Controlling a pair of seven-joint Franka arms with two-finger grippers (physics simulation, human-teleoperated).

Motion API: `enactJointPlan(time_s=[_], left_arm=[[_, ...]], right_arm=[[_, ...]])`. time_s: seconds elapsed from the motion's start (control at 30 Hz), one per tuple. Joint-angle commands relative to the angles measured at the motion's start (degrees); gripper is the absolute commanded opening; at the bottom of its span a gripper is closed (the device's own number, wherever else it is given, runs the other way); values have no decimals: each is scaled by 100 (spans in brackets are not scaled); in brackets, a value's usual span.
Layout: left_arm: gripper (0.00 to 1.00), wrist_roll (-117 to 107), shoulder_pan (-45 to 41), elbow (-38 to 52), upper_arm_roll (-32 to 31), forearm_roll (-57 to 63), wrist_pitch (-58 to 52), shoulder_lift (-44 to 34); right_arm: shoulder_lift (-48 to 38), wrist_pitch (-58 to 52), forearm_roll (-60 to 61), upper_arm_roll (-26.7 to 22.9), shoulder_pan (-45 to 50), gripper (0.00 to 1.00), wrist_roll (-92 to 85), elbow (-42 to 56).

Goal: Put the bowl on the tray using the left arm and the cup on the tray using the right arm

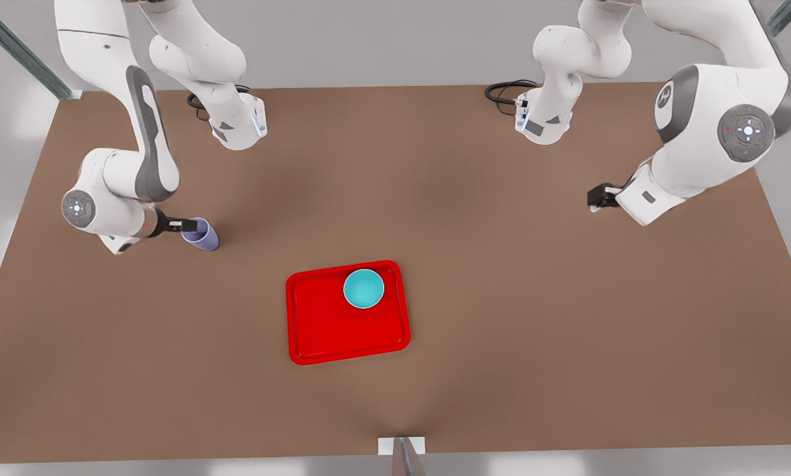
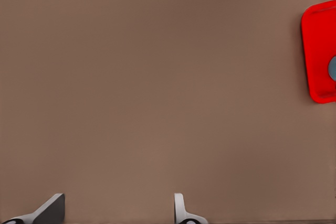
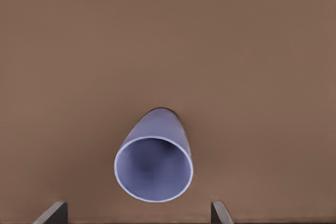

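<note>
My right pincer [image 1: 185,227] sits low over the brown bench [image 1: 501,264], toward the edge at the front view's left, with its fingers [image 3: 55,212] spread wide and gripping nothing yet. Just ahead of it, near the fingertips, is the small pale lavender tapered cup [image 3: 153,163]. From my right wrist camera I look down into its open mouth, and it appears tilted rather than square to me. Whether a finger is already touching its rim I cannot tell.

My left pincer [image 1: 595,197] waits well off toward the opposite bench edge, at the front view's right, released and empty, its two fingers [image 2: 50,209] parted over bare bench.

Near the middle of the bench, closer to the near edge in the front view, lies the bright red flat rectangular tray [image 1: 329,330]. The small round teal bowl [image 1: 364,288] stands upright inside it, near the far rim and toward the corner at the front view's right.

So I judge my left arm's half done: the bowl is on the tray. The cup is well apart from the tray and not yet grasped. What remains is closing on it, lifting it, and setting it on the open red floor beside the bowl.
</note>
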Motion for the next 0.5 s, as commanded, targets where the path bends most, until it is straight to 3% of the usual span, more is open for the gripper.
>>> enactJointPlan(time_s=[0.0,0.47], left_arm=[[100,-1,72,0,2,8,-3,-1],[100,-1,72,-9,2,8,5,34]], right_arm=[[-4,9,0,1,153,100,0,-19],[224,739,-9,-25,-163,98,-492,-590]])
